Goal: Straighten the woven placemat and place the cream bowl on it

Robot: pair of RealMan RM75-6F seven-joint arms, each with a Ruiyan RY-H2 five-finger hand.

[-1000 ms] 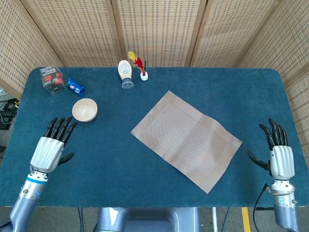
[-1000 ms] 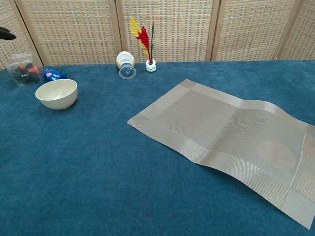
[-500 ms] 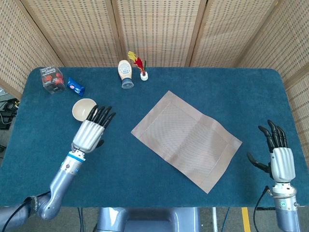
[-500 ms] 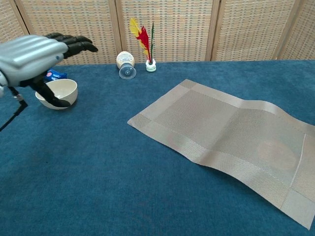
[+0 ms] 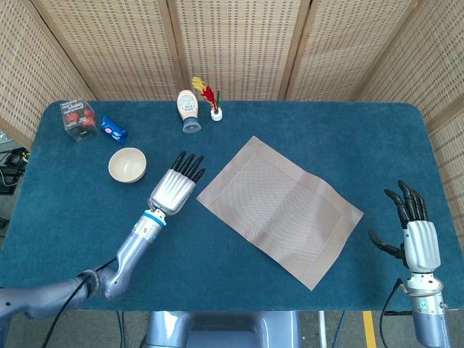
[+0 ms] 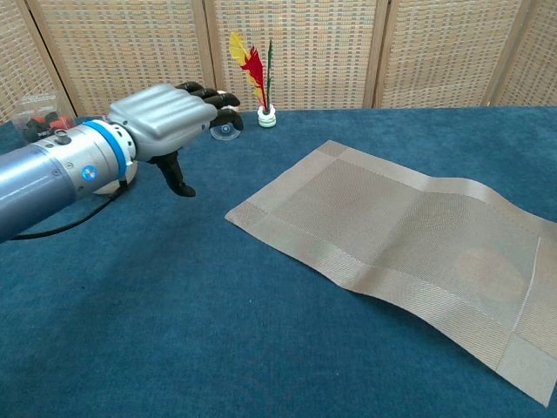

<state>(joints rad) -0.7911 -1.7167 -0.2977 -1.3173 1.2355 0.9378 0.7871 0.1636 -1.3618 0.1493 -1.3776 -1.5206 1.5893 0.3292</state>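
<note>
The woven placemat (image 5: 279, 209) lies skewed in the middle of the blue table, its corners pointing toward the table edges; in the chest view the placemat (image 6: 400, 244) shows a slight ripple. The cream bowl (image 5: 127, 164) stands left of it, upright and empty. My left hand (image 5: 175, 187) is open, palm down, fingers stretched out, between bowl and mat, just short of the mat's left corner. In the chest view this left hand (image 6: 170, 117) hides the bowl. My right hand (image 5: 415, 230) is open near the table's front right edge, holding nothing.
At the back left sit a clear box with red contents (image 5: 78, 119) and a blue packet (image 5: 114, 130). A squeeze bottle (image 5: 188, 110) lies beside a small white holder with red and yellow feathers (image 5: 213, 103). Woven screens stand behind the table.
My left hand has swept right from the front left, past the bowl, to just beside the mat's left corner. The right hand has drifted slightly. Mat and bowl have not moved.
</note>
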